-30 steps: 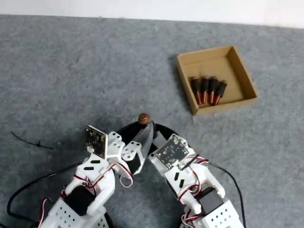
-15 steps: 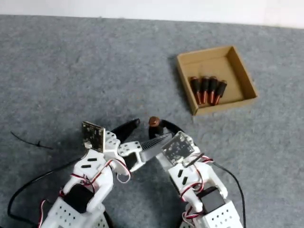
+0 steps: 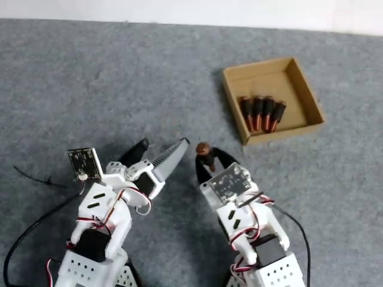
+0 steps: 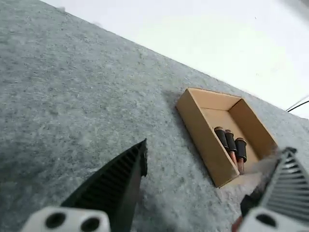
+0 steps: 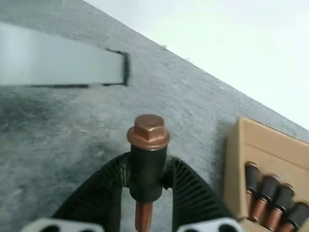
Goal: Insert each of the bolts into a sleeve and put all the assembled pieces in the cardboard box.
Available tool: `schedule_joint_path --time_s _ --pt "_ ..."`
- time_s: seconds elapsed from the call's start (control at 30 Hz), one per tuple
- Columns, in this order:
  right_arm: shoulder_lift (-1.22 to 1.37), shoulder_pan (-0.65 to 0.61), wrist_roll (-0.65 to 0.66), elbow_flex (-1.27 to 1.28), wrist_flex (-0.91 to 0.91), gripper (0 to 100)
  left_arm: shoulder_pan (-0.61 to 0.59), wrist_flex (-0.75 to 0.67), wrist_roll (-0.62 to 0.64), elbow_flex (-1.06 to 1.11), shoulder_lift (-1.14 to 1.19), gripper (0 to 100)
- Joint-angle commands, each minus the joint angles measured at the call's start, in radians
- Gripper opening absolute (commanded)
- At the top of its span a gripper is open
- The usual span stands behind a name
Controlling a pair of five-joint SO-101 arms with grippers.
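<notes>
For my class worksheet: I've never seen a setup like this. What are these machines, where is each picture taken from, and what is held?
Two small white robot arms sit side by side on a grey table. One picture looks down from above; the other two come from cameras on the arms' wrists. The left end effector is open and empty. The right end effector grips a copper bolt inside a black sleeve. The cardboard box holds four finished pieces.

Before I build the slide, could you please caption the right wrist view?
Right gripper clamps an assembled bolt-and-sleeve piece, with the cardboard box holding four finished pieces beyond.
</notes>
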Motion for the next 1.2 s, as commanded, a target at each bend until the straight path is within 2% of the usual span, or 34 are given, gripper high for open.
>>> schedule_joint_path --time_s 0.0,0.13,0.17,0.27,0.4,0.6,0.83,0.97,1.17 --pt "-0.016 0.062 0.003 0.137 -0.056 0.5 -0.004 -0.008 -0.049 -0.042 -0.013 28" --pt "-0.015 0.094 0.002 0.139 -0.059 0.5 -0.004 -0.009 -0.173 -0.044 -0.013 3" --pt "-0.015 0.094 0.002 0.139 -0.058 0.5 -0.001 -0.009 -0.193 -0.044 -0.013 0" --pt "-0.013 0.096 0.002 0.137 -0.054 0.5 -0.001 -0.008 -0.209 -0.033 -0.013 4" --pt "-0.013 0.139 0.003 0.136 -0.053 0.5 -0.005 -0.006 -0.215 -0.025 -0.012 0" --pt "-0.015 0.219 0.003 0.137 -0.059 0.5 -0.008 -0.008 -0.218 0.027 -0.012 1" --pt "-0.015 0.266 0.002 0.136 -0.059 0.5 -0.147 -0.008 -0.416 0.027 -0.008 1" --pt "-0.015 0.275 0.002 0.131 -0.062 0.5 -0.147 -0.008 -0.413 0.027 -0.008 1" --pt "0.048 0.275 -0.014 0.084 -0.180 0.5 -0.145 -0.008 -0.413 0.027 -0.007 1"
